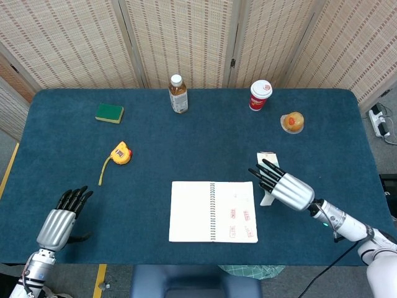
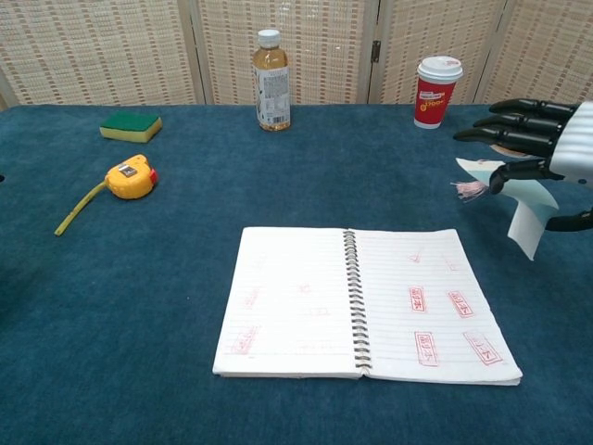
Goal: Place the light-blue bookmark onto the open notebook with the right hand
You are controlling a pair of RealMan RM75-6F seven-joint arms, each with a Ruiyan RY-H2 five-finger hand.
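Note:
My right hand (image 1: pixel 283 187) (image 2: pixel 547 139) holds the light-blue bookmark (image 2: pixel 526 206) (image 1: pixel 267 197) in the air, just right of the open notebook (image 1: pixel 213 211) (image 2: pixel 366 303). The bookmark hangs tilted under the hand, its pink tassel (image 2: pixel 468 190) dangling at the finger end. The notebook lies flat at the table's front centre, with red stamps on its right page. My left hand (image 1: pixel 61 218) rests at the front left of the table, fingers apart and holding nothing; the chest view does not show it.
A tea bottle (image 1: pixel 178 94), a red paper cup (image 1: pixel 260 95) and an orange sweet on a dish (image 1: pixel 293 121) stand along the back. A green sponge (image 1: pixel 109 113) and a yellow tape measure (image 1: pixel 120 153) lie at the left. Blue cloth covers the table (image 1: pixel 186 149).

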